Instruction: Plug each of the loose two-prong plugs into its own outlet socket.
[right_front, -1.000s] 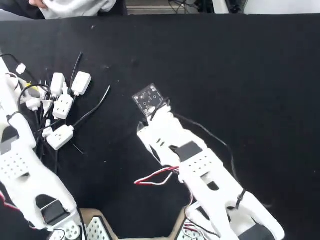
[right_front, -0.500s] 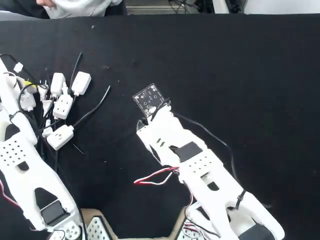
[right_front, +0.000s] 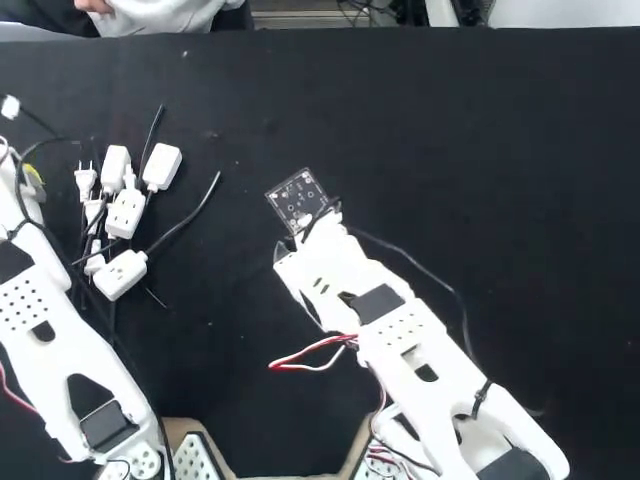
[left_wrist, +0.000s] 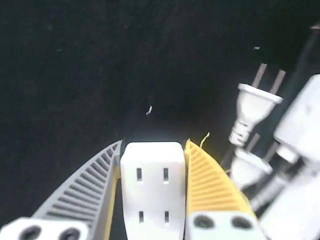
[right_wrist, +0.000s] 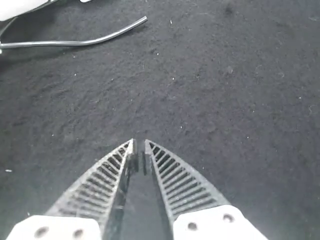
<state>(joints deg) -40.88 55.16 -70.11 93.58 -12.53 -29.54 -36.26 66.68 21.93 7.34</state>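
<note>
Left gripper (left_wrist: 153, 146) is pinching a white socket (left_wrist: 151, 185) by its two sides, slotted face toward my wrist camera, at the left edge of the table (right_front: 450, 150). The nearest loose plug (left_wrist: 252, 107) lies just beside it with its prongs pointing away from me. It sits on the fringe of the pile (right_front: 125, 210) of other white sockets and plugs, with black cords (right_front: 185, 215) tangled through. Right gripper (right_wrist: 138, 146) is pressed together on nothing, over bare table in the middle, well apart from the pile.

My read: the step is getting this socket mated with a plug. To do it well:
- Grip looks square and centred, so don't re-grip. Fingers are clear of the slots, good.
- The socket is only half the job. The right gripper needs to open and take the plug by its body, behind the prongs, not by the cord.
- Pull the plug clear of the pile first. The cords will likely drag neighbours along.
- Turn the slotted face toward the prongs and line up both blades before pushing.
- Push straight along the blades. Any tilt will probably jam it or twist the socket in my fingers.
- Risk: smooth plastic could slip under push force.
</note>
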